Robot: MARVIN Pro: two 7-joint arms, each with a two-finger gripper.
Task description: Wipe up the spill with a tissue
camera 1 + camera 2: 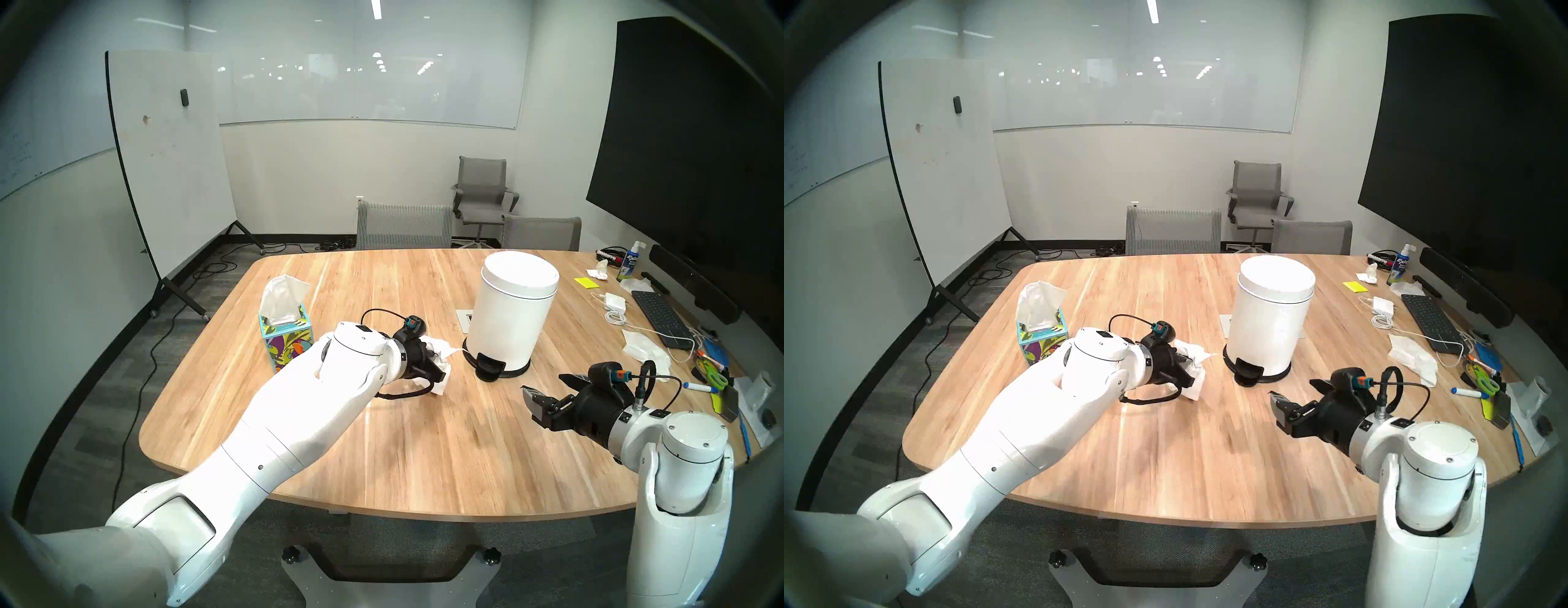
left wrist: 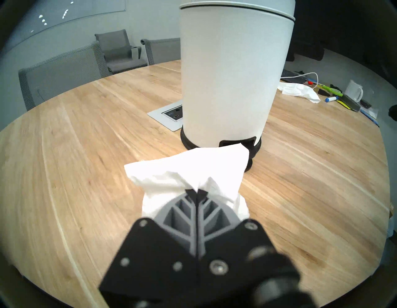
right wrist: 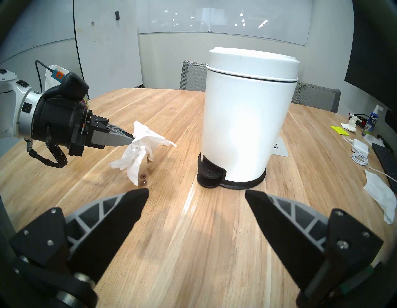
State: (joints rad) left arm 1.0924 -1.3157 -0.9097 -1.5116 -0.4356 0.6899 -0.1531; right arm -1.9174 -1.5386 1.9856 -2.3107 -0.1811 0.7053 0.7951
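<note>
My left gripper (image 1: pixel 442 373) (image 3: pixel 131 140) is shut on a crumpled white tissue (image 1: pixel 441 349) (image 2: pixel 189 172) (image 3: pixel 141 148), held low over the middle of the wooden table (image 1: pixel 424 446). The wrist view shows its jaws (image 2: pixel 197 191) pressed together with the sheet bunched around the tips. The spill (image 3: pixel 143 182) shows only in the right wrist view: a few small dark-brown drops just right of the tissue's hanging lower corner. Whether the paper touches them I cannot tell. My right gripper (image 1: pixel 548 389) (image 3: pixel 196 193) hovers open and empty to the right, pointing toward the foot of the bin.
A white pedal bin (image 1: pixel 509 314) stands just behind and right of the tissue. A leaf-print tissue box (image 1: pixel 286 339) sits at the left. A socket plate (image 2: pixel 169 116) lies behind the bin. Keyboard (image 1: pixel 659 316), cables, loose tissues (image 1: pixel 645 348) and markers crowd the right edge.
</note>
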